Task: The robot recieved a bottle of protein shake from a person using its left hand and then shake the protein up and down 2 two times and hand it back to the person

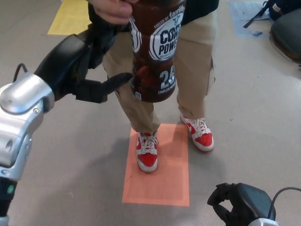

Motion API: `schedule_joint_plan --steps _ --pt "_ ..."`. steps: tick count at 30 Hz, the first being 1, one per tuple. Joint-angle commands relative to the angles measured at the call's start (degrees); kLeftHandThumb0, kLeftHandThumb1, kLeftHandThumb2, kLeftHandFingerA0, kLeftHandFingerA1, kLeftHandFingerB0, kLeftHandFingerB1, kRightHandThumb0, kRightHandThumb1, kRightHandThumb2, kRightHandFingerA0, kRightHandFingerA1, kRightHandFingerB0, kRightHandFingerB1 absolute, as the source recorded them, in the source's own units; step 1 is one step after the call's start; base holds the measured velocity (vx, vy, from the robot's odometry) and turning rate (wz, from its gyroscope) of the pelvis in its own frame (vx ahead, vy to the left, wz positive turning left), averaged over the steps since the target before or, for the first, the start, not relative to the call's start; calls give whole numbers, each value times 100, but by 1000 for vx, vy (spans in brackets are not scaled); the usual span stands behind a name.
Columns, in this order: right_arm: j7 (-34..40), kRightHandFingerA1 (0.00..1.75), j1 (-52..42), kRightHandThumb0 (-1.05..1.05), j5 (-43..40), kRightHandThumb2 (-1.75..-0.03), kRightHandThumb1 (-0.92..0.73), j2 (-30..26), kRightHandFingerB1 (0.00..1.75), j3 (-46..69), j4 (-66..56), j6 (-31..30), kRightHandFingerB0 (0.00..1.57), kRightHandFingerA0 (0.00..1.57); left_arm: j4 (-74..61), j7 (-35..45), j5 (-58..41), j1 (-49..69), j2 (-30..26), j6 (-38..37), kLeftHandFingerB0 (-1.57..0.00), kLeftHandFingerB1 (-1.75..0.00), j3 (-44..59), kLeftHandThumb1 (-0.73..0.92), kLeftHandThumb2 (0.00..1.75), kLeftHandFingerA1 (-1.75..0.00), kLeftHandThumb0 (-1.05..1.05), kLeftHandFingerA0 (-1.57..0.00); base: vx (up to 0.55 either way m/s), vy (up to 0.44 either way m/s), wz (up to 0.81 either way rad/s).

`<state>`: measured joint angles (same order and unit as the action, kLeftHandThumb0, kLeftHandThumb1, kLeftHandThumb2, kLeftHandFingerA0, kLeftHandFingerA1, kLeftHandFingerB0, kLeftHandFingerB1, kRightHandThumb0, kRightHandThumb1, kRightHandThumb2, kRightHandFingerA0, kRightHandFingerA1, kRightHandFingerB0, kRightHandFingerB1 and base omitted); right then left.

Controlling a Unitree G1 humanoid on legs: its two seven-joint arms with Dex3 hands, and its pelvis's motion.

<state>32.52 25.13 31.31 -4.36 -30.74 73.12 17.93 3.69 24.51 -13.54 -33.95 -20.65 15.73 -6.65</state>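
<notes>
**Left hand spread beside the offered shake bottle**

Head view: a person's hand (112, 9) at the far edge holds the protein shake bottle (157, 49) upright by its top, in front of khaki trousers (197, 70). The robot's left hand (82, 66) reaches in from the left, fingers spread apart; its thumb tip is just beside the bottle's left side, and whether it touches cannot be told. The person's red-and-white shoes (147, 153) stand on and beside an orange floor mat (157, 181). At the near right edge, the right hand (235, 202) hangs low, fingers curled inward around nothing visible.
</notes>
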Motion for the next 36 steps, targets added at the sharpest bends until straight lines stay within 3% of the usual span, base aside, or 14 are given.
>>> schedule_joint_plan --steps 1,21,22,23,30,34,35,36 --pt "425 84 -102 -42 187 -88 -66 -87 62 -8 205 197 89 99 -1030 1259 -1779 -1045 -375 4113 0 0 -527 51 87 -3 -85 0 0 0 0" --pt "440 73 -46 -43 189 -84 -65 -157 60 -6 202 313 92 98 -1190 1427 -1905 -1728 -389 4746 0 0 -449 49 88 -3 -85 0 0 0 0" --pt "455 73 -58 -44 193 -83 -64 -151 60 -10 207 313 92 98 -1211 1406 -1897 -1767 -368 4790 0 -1 -449 57 62 0 -88 0 0 0 0" --pt "452 74 -62 -46 196 -83 -66 -143 59 -14 209 290 92 99 -1214 1398 -1871 -1816 -344 4798 0 0 -470 49 89 -2 -86 0 0 0 0" --pt "497 74 -102 -43 174 -82 -66 -113 59 7 220 314 92 98 -1085 1279 -1559 -2003 -143 4783 0 0 -719 48 84 0 -85 0 0 0 0" --pt "445 80 -69 -43 163 -86 -65 -84 60 17 233 293 92 100 -1149 798 -1121 -1862 168 4468 0 0 -900 49 83 -4 -80 0 0 0 0" --pt "434 75 -67 -43 137 -84 -66 -78 60 41 230 316 92 97 -1323 147 -688 -1707 411 4401 -4 -23 -993 45 79 -49 -64 -30 0 0 0" --pt "432 75 -63 -43 130 -84 -66 -74 60 52 232 329 92 97 -1408 -126 -509 -1645 512 4405 -4 -23 -1023 45 79 -49 -64 -30 0 0 0"
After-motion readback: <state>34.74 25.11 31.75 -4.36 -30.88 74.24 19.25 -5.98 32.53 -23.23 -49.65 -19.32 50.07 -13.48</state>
